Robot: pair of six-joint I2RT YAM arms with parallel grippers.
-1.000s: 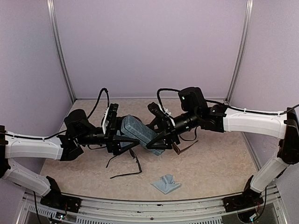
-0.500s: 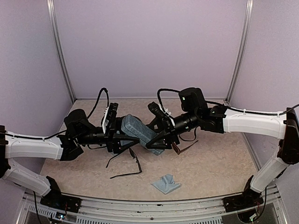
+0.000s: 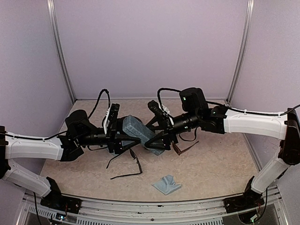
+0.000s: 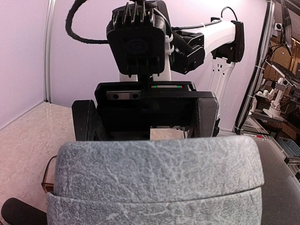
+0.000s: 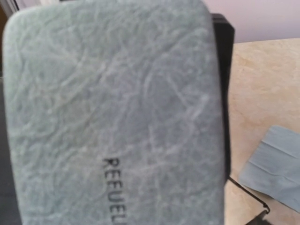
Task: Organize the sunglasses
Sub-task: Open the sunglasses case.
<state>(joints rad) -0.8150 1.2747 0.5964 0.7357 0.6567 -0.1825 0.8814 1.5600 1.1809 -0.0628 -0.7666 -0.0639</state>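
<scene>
The beige speckled table [image 3: 220,164] carries the black sunglasses [image 3: 138,163] left of centre, arms unfolded. The brown sunglasses [image 3: 183,149] lie right of centre, partly hidden. A crumpled light-blue cloth [image 3: 166,183] sits near the front edge, apart from both.

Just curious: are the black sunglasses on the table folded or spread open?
Spread open: the black sunglasses lie with their long thin arms splayed apart, not tucked in.
</scene>
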